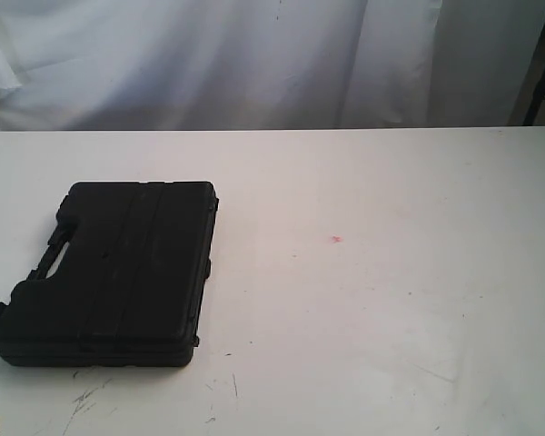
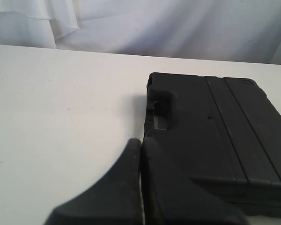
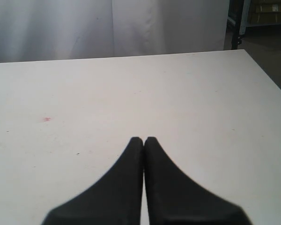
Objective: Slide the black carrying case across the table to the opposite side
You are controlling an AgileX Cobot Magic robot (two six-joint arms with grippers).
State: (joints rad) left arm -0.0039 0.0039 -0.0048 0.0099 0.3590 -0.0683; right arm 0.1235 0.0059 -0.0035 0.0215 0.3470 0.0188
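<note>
The black carrying case (image 1: 113, 272) lies flat on the left part of the white table (image 1: 391, 300), its handle side facing left. Neither arm shows in the exterior view. In the left wrist view the case (image 2: 215, 126) fills the area just past my left gripper (image 2: 141, 143), whose two black fingers are pressed together with nothing between them; its tips are up in the air, short of the case. They do not touch it. My right gripper (image 3: 144, 140) is shut and empty over bare tabletop (image 3: 201, 117), with no case in its view.
A tiny red spot (image 1: 336, 240) marks the table's middle, and it also shows in the right wrist view as the red spot (image 3: 47, 119). Dark scuff marks (image 1: 86, 400) lie near the front edge. White cloth (image 1: 254, 64) hangs behind the table. A dark stand (image 1: 538, 82) is at far right.
</note>
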